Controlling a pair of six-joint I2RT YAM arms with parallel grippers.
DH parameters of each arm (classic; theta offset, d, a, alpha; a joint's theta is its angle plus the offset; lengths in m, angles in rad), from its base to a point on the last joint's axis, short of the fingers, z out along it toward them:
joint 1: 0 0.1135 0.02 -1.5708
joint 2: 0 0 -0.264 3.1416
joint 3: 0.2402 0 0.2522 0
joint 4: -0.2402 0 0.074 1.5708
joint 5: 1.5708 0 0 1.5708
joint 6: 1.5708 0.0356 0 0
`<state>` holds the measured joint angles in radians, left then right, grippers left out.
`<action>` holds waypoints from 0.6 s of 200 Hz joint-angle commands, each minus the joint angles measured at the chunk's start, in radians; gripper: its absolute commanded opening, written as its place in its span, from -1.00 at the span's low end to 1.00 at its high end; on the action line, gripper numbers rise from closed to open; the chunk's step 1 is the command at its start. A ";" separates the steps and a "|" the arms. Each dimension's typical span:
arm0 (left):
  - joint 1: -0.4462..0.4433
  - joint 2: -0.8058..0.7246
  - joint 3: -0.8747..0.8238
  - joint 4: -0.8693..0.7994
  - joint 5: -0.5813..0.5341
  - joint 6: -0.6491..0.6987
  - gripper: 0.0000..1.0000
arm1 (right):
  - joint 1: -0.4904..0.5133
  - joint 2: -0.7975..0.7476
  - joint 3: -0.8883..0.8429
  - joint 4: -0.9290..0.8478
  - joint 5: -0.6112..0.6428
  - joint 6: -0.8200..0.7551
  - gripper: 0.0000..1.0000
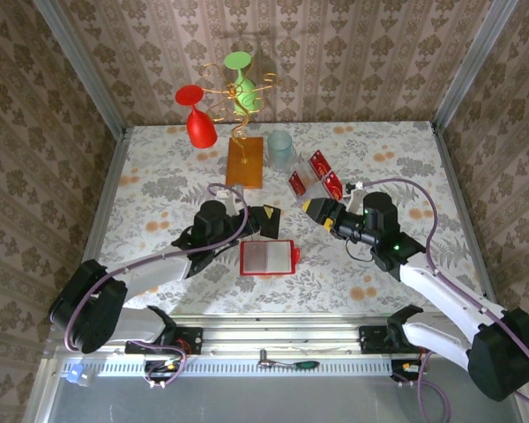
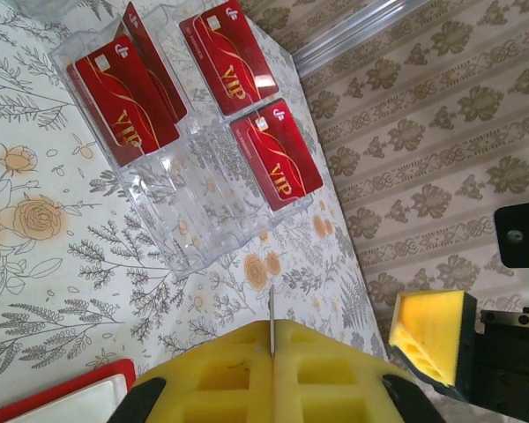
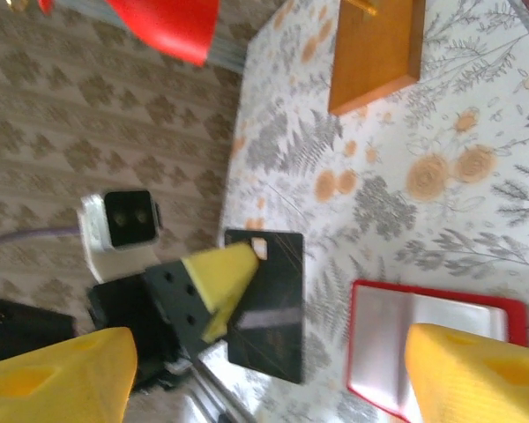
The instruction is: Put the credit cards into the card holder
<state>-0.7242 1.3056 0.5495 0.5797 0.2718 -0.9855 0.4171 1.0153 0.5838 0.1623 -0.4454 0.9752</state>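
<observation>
Left hand [image 1: 261, 219] at centre of the top view, yellow pads [image 2: 317, 370] pressed shut on a dark card [image 3: 269, 308] held edge-on; arm stretched in from lower left. Right hand [image 1: 316, 210] right of centre, fingers [image 3: 57, 374] spread wide, arm angled in from lower right.

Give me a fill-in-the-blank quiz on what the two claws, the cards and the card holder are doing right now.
1. The left claw is shut on a dark ___, seen edge-on between its yellow pads.
2. The card holder lies ___ on the table, pale inside facing up.
3. The right claw holds ___; its jaws stand apart.
4. The red cards sit in a clear plastic ___.

Missing words: card; open; nothing; stand.
</observation>
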 commanded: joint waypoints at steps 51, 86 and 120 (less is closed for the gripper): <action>0.006 -0.041 -0.067 0.106 0.016 -0.025 -1.00 | 0.063 0.219 -0.039 0.298 -0.177 0.020 0.11; 0.004 -0.049 -0.107 0.226 -0.026 -0.118 -1.00 | 0.102 0.319 -0.022 0.454 -0.182 0.080 0.00; 0.000 -0.049 -0.126 0.309 -0.051 -0.187 -1.00 | 0.127 0.409 0.007 0.568 -0.190 0.135 -0.10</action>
<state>-0.7242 1.2804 0.4400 0.7677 0.2516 -1.1004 0.5289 1.3720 0.5549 0.5819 -0.6064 1.0554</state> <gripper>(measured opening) 0.057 0.463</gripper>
